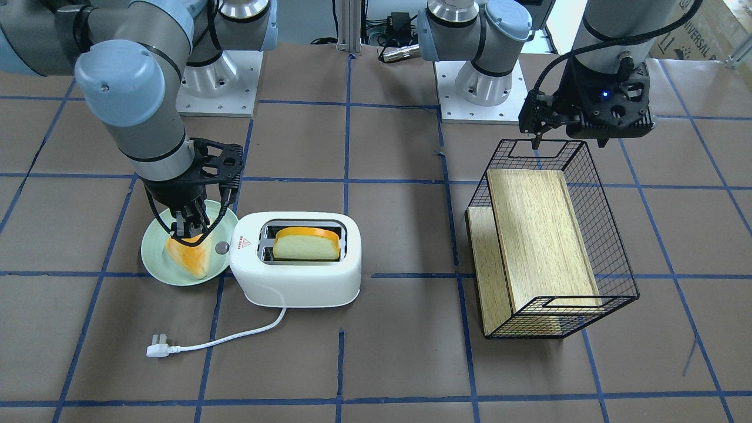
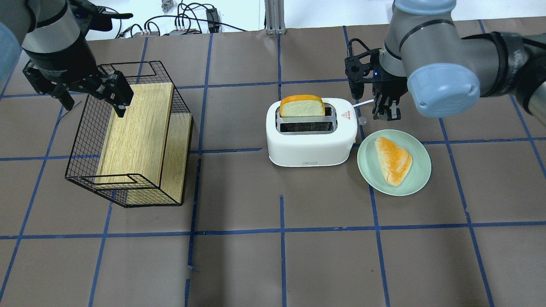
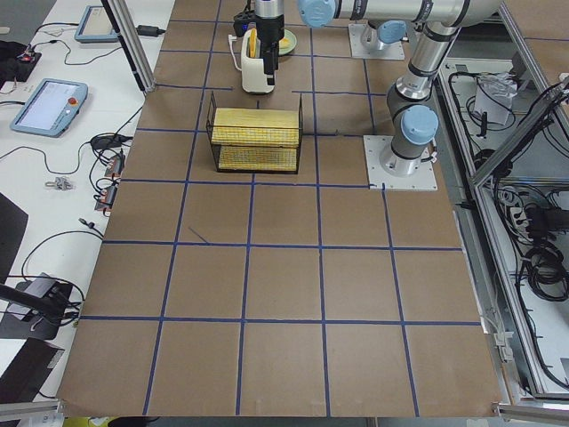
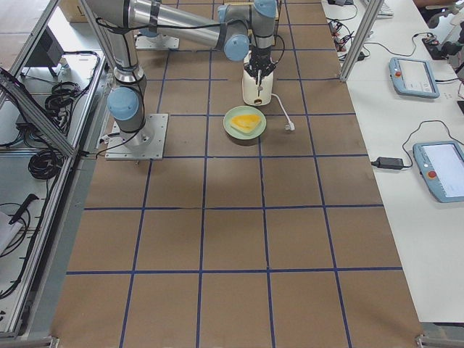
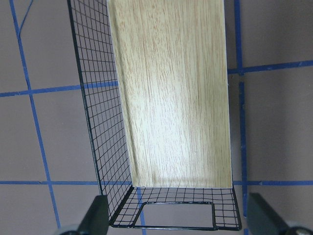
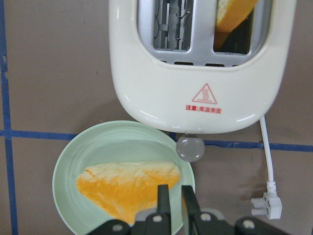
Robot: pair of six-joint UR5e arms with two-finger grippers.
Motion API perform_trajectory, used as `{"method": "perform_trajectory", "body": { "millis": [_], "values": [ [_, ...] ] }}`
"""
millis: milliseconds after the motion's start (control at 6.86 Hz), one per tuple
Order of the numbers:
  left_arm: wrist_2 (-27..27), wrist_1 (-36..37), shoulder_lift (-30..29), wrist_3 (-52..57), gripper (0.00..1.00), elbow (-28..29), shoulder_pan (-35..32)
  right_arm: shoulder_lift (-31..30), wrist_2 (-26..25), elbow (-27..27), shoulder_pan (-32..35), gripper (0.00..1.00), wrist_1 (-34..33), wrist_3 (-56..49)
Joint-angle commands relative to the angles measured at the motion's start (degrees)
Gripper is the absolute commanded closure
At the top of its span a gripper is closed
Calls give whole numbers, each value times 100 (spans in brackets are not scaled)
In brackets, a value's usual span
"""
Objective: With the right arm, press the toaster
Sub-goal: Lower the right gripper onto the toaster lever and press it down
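Observation:
The white two-slot toaster (image 1: pixel 294 282) stands mid-table, and shows in the overhead view (image 2: pixel 311 145) and the right wrist view (image 6: pixel 200 83). A bread slice (image 1: pixel 306 244) stands in one slot. Its grey knob (image 6: pixel 190 148) sticks out of the end that faces the plate. My right gripper (image 1: pixel 187 226) is shut and empty. It hovers over the plate's rim just beside the knob end, fingertips (image 6: pixel 164 196) short of the knob. It also shows in the overhead view (image 2: pixel 386 114). My left gripper (image 2: pixel 94 104) is open over the wire basket's end.
A pale green plate (image 2: pixel 420 179) with a piece of bread (image 2: pixel 394 160) sits against the toaster's knob end. The white cord and plug (image 1: pixel 157 351) trail from the toaster. A black wire basket (image 1: pixel 611 252) with a wooden board lies tipped under my left arm.

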Motion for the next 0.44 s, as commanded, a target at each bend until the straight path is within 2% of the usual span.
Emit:
{"method": "perform_trajectory", "body": {
  "millis": [0,292],
  "values": [
    [0,0,0,-7,0,0,0,40,5,277,1,78,-520,-18],
    [0,0,0,2,0,0,0,57,223,286,0,78,-555,96]
  ]
}}
